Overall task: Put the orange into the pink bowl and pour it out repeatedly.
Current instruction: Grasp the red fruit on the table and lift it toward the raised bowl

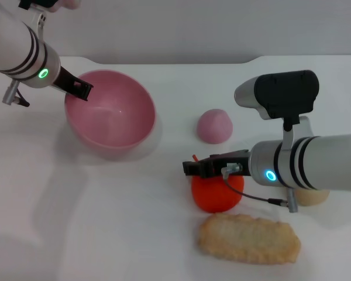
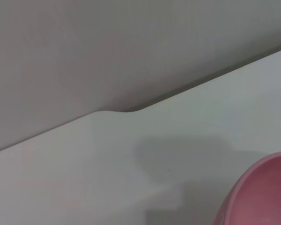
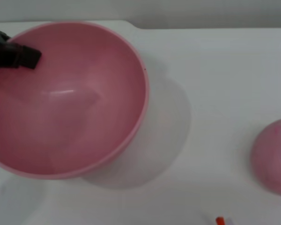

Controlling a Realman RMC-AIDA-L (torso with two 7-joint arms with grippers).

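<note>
Orange's body appears only from overhead.

head: high, looking down | wrists: close, both sharing pink bowl (image 3: 70,98)

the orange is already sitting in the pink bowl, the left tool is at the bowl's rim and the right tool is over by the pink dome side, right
Not quite: the pink bowl is empty in the head view. The orange lies on the table, under the right tool. The left tool is at the bowl's rim.
</note>
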